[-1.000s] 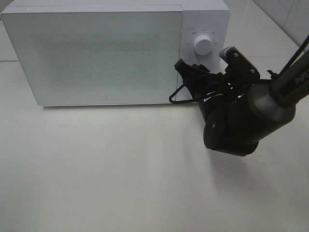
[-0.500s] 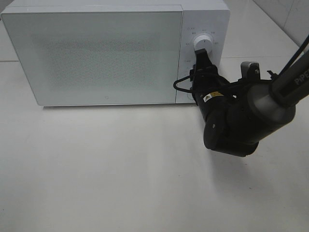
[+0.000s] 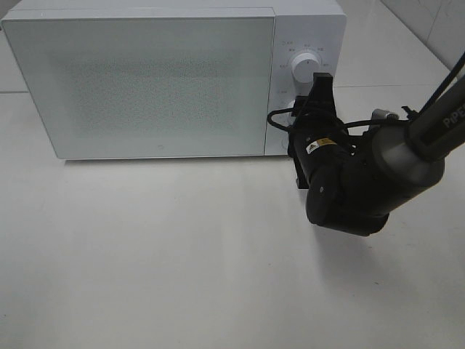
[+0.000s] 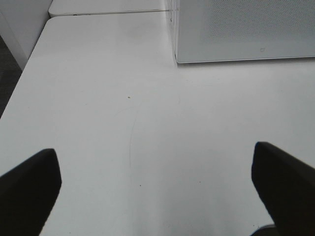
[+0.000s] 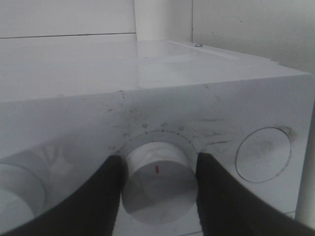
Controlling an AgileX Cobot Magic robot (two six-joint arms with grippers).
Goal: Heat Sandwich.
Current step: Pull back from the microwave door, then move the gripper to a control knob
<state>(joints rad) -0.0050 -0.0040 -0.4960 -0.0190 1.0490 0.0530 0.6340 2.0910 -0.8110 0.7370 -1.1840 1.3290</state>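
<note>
Right wrist view: right gripper [image 5: 158,158] half-closed, fingers clamping microwave [image 3: 309,22] dial [image 5: 155,183]; left gripper [image 4: 153,150] wide open, empty, above table [image 4: 123,73]; sandwich unseen in every view; door [image 3: 145,80] shut, microwave toward table's far edge.

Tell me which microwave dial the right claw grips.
The dial with the red mark, pinched between both claw fingers. The other dial sits outside one finger, the flat round button outside the other.

Microwave [image 3: 145,80]: on tabletop [image 3: 145,276], along rear edge. Control panel [image 3: 328,36] at its right end; upper dial [image 3: 304,67] above lower dial [image 5: 157,183]; right tool [image 5: 158,163] straddling lower dial.
</note>
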